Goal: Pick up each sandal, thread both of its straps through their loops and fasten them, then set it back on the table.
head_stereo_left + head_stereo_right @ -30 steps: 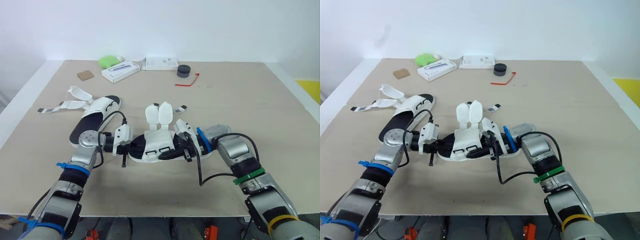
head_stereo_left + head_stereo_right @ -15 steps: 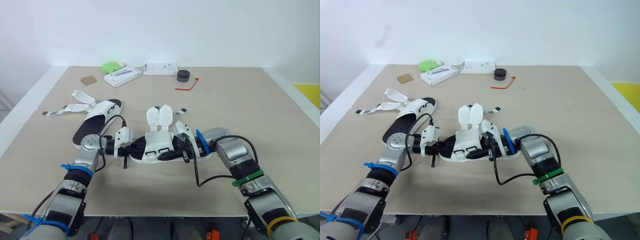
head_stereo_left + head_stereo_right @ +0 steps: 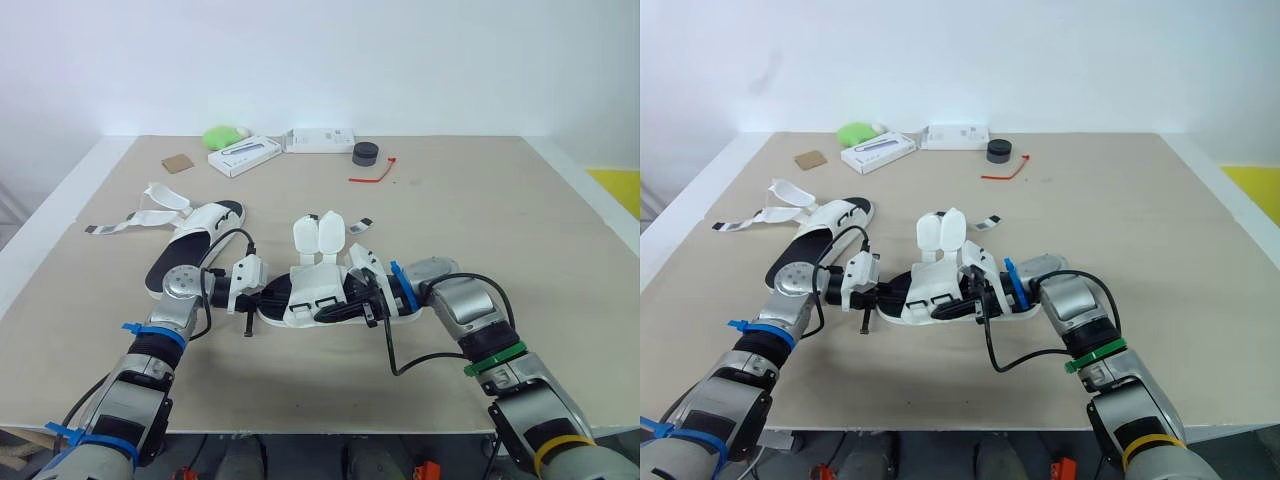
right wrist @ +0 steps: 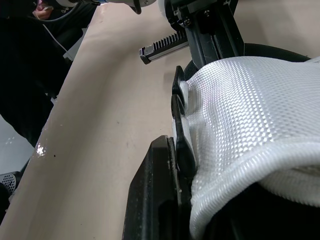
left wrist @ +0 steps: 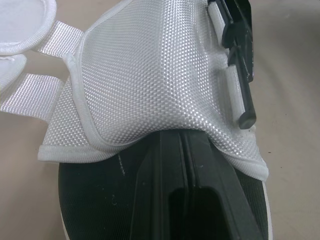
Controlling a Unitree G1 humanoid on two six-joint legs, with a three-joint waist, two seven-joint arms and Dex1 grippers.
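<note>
The near sandal (image 3: 322,300) lies flat on the counter (image 3: 480,220) between the two arms, a little left of centre and close to the front edge. It has a black footbed, a white sole rim and a white mesh upper (image 5: 150,75). Its two rounded strap flaps (image 3: 320,232) are undone and folded back away from the robot. The second sandal (image 3: 195,235) lies just beyond the left arm, with its loose straps (image 3: 130,215) splayed toward the counter's left edge.

The left jaws lie on the footbed at the sandal's left end. The fingers (image 5: 170,200) are drawn together to a thin slit, and their tips run under the mesh, so I cannot see whether they pinch anything. The right jaws are pressed against the mesh at the sandal's other end, and I cannot tell how they stand.

The counter is a pale beige board with a white rim, set against a plain white wall. Along its far edge are a green lump (image 3: 222,135), two white boxes (image 3: 243,153) (image 3: 320,139), a black round piece (image 3: 366,152), a red tie (image 3: 374,173) and a brown square (image 3: 177,162). A strip of yellow floor (image 3: 620,185) shows at the right.

Compared with half a second ago, nothing on the counter has shifted. The near sandal stays where it was and both arms remain at its ends.
</note>
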